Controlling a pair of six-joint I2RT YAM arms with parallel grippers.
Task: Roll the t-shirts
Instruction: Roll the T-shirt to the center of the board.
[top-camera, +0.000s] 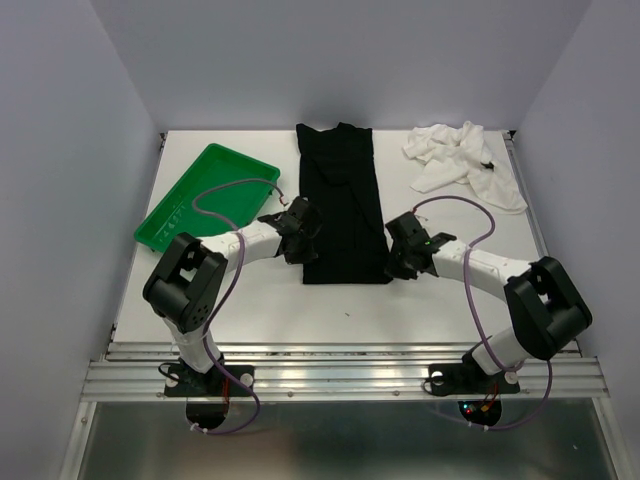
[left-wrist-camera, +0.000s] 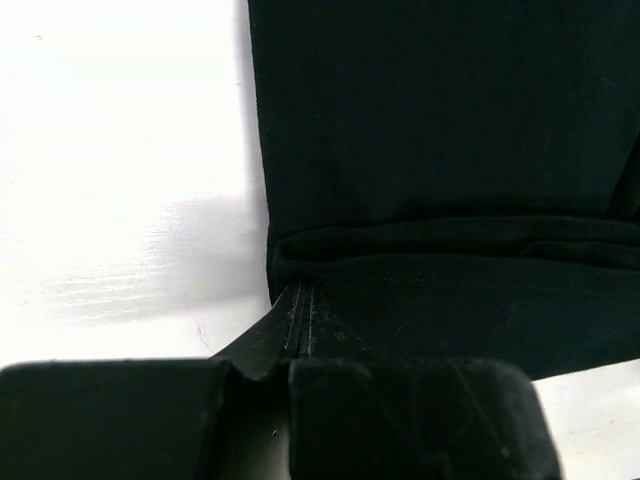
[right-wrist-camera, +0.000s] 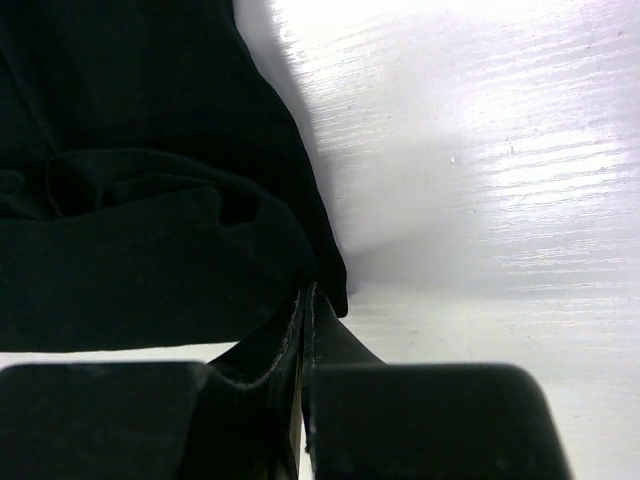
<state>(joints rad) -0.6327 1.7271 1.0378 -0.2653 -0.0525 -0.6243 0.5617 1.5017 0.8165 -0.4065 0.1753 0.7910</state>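
White surface (top-camera: 250, 305), grey-walled booth: black t-shirt (top-camera: 340, 190) gripped at its near hem.
The black t-shirt lies folded lengthwise at centre, near hem turned over. The left tool (top-camera: 303, 250) and right tool (top-camera: 398, 262) are pinched tight on its near corners. The white t-shirt (top-camera: 462, 160) lies crumpled far right; the green tray (top-camera: 205, 195) sits far left.

A long, flat black cloth t-shirt (top-camera: 340, 195) lies mid-bench, running from the far edge toward the arms. A green plastic tray (top-camera: 205, 195) sits left of it on the white bench (top-camera: 260, 310), and a crumpled white cloth t-shirt (top-camera: 462, 160) lies far right. The left fingers (left-wrist-camera: 270, 335) meet its near left corner, the right fingers (right-wrist-camera: 340, 340) its near right corner.
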